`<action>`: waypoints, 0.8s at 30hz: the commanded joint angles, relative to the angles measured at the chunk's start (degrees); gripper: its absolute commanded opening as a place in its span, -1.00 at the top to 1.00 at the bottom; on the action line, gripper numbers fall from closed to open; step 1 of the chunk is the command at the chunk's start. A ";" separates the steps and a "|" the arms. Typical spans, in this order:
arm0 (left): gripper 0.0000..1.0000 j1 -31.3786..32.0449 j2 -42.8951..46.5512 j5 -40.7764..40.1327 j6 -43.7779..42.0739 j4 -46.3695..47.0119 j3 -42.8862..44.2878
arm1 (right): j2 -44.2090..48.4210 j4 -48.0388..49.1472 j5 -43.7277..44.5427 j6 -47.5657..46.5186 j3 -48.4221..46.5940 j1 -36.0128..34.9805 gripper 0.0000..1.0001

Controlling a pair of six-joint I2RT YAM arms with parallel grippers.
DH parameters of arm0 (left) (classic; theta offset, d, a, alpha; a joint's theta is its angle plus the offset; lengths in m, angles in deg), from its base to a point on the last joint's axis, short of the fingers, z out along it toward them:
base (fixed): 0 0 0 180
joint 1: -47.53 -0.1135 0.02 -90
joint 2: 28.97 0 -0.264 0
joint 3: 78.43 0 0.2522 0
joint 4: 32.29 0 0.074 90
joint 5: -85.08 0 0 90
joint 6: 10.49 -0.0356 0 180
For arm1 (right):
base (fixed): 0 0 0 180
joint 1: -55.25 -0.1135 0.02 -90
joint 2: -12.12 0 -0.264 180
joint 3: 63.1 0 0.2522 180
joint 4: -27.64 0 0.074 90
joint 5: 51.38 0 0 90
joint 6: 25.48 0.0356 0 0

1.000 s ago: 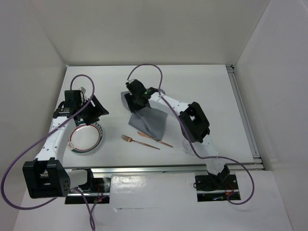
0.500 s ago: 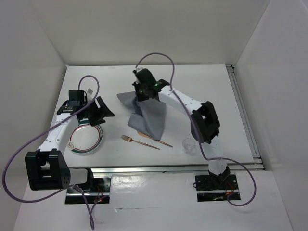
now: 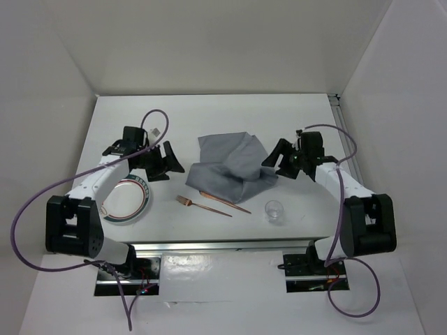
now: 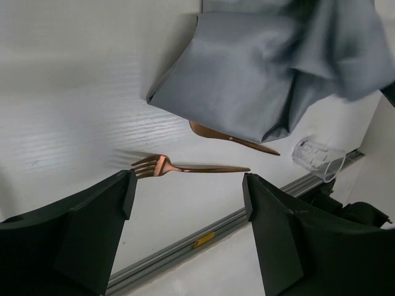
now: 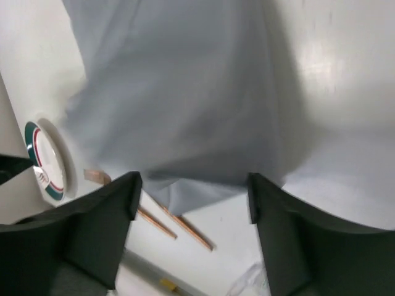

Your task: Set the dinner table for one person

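Observation:
The grey cloth (image 3: 229, 169) lies crumpled in the middle of the white dinner table (image 3: 209, 115). It covers the far end of a copper knife (image 3: 230, 203). A copper fork (image 3: 202, 205) lies beside the knife. A plate with a green and red rim (image 3: 126, 201) sits at the left, and a clear glass (image 3: 275, 210) stands near the front. My left gripper (image 3: 173, 162) is open and empty, left of the cloth. My right gripper (image 3: 271, 159) is open and empty at the cloth's right edge. The left wrist view shows the fork (image 4: 185, 168), the knife (image 4: 237, 139), the cloth (image 4: 271, 74) and the glass (image 4: 318, 159).
A metal rail (image 3: 353, 160) runs along the table's right edge and another along the front (image 3: 230, 244). White walls close in the back and both sides. In the right wrist view the cloth (image 5: 179, 92) fills the top, with the plate (image 5: 43, 160) at the left.
My right gripper let go of the cloth and swung from the far middle to the right side. The cloth dropped in a crumpled heap. My left gripper moved right, away from the plate.

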 commanded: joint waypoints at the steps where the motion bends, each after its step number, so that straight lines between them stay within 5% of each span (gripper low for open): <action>1: -0.78 3.06 -3.50 -1.11 -1.05 0.61 3.16 | 4.63 -0.04 -2.15 2.40 -0.63 -0.08 -0.68; 6: -0.80 7.54 -9.74 -7.26 -1.76 -2.65 7.38 | 9.46 -5.05 6.47 2.40 -4.23 2.11 -0.71; 11: -0.80 9.39 -15.55 -10.79 -2.28 -2.74 10.28 | 7.82 -8.12 2.80 -6.63 -9.85 1.16 -0.59; 14: -0.80 11.14 -19.50 -10.09 -2.28 -0.81 11.51 | 0.97 -15.68 9.69 -15.06 -18.80 -11.01 -0.63; 19: -0.74 11.15 -23.55 -2.89 -1.76 3.59 11.52 | -5.81 -19.12 22.72 -16.50 -20.94 -24.39 -0.80; 24: -0.57 12.20 -24.87 -2.26 -1.76 4.12 10.99 | -11.78 -16.31 28.18 -15.97 -21.46 -30.57 -0.82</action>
